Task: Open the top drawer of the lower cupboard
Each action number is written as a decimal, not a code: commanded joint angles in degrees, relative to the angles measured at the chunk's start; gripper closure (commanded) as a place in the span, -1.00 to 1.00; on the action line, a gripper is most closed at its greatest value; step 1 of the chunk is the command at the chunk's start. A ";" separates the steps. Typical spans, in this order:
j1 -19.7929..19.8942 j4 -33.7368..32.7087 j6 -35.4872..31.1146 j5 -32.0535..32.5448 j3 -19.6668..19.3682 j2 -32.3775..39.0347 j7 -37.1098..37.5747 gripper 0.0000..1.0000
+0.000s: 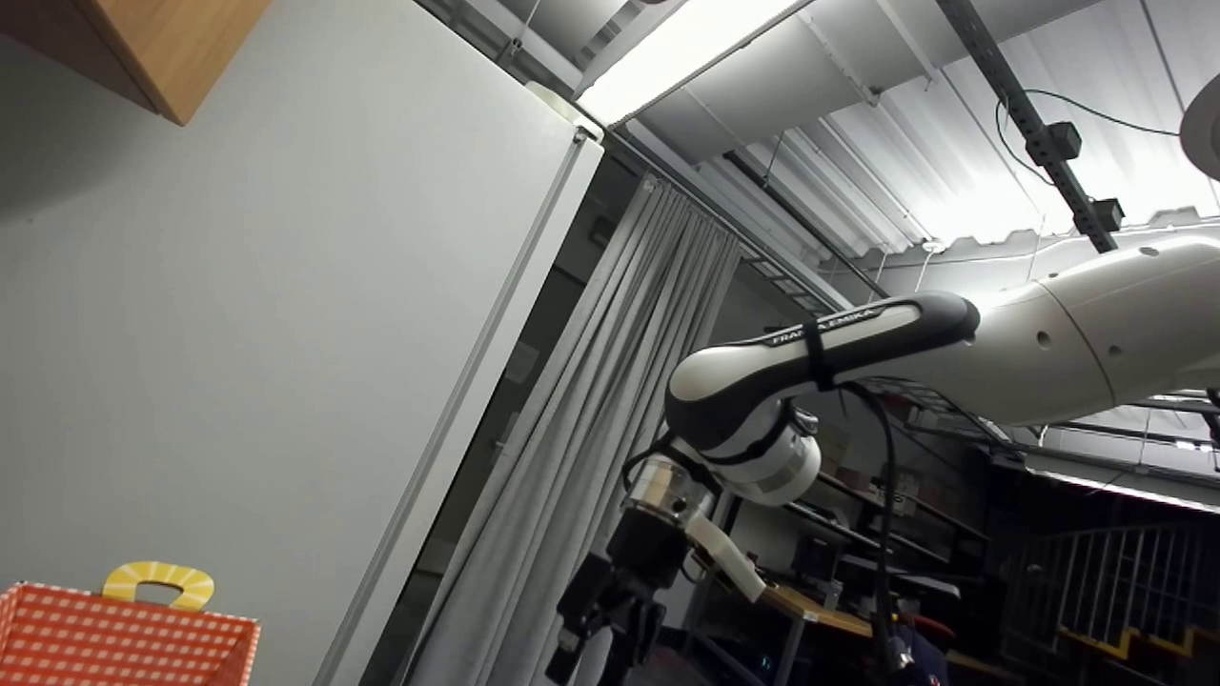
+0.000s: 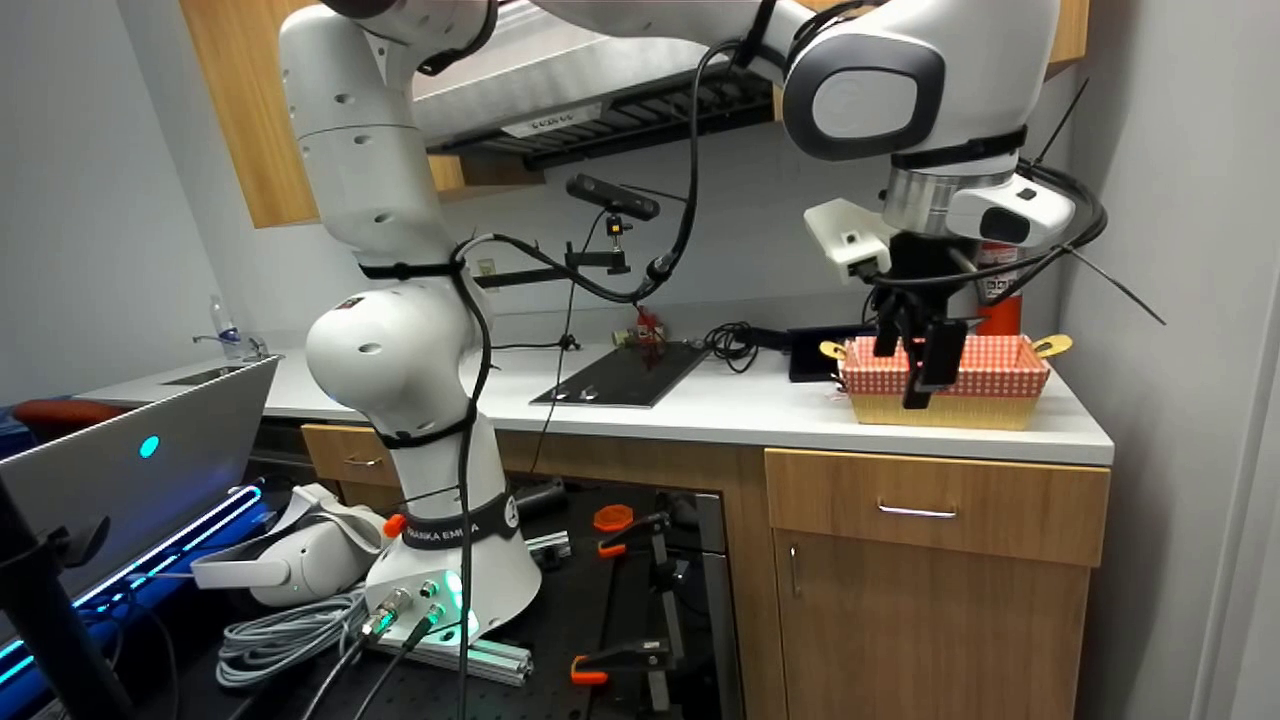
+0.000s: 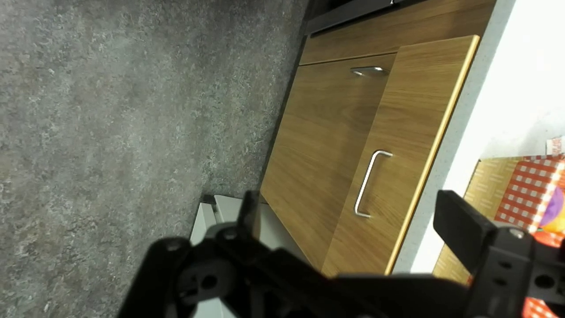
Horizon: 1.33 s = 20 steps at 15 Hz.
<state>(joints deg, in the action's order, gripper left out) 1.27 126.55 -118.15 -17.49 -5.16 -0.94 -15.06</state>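
Observation:
The top drawer [image 2: 1010, 505] is a wide wooden front under the white counter at the right of an exterior view; it also shows in the wrist view [image 3: 419, 110]. It looks shut or nearly so; its pale top edge shows, and I cannot tell if it is flush. Its silver bar handle [image 2: 917, 512] lies horizontal and also shows in the wrist view [image 3: 366, 183]. My black gripper [image 2: 920, 375] is above and in front of the drawer, apart from the handle. In the wrist view its fingers [image 3: 348, 201] are wide apart with nothing between them. The gripper also shows in an exterior view [image 1: 596, 657].
A red-checked basket [image 2: 950, 400] stands on the counter [image 2: 800, 420] behind the gripper. A cupboard door [image 2: 930, 630] with a vertical handle is below the drawer. A wall [image 2: 1180, 400] rises at the right. A black cooktop [image 2: 625, 375] and a range hood [image 2: 600, 80] are further left.

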 commanded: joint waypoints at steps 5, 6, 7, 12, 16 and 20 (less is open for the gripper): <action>0.50 0.55 -3.21 -0.67 0.94 2.28 -1.47 -1.00; 0.39 0.88 -4.35 -0.94 1.18 3.10 -1.81 -1.00; 0.26 1.30 -5.78 -1.01 1.50 3.98 -2.04 -1.00; 0.09 2.84 -10.70 -2.05 4.19 9.61 -3.71 -1.00; 0.89 1.88 -12.85 -6.05 7.01 14.35 -6.55 -1.00; 2.22 0.00 -15.62 -11.11 9.14 19.12 -11.03 -1.00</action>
<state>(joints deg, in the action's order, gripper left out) 1.51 128.87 -131.65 -24.70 2.04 14.46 -21.66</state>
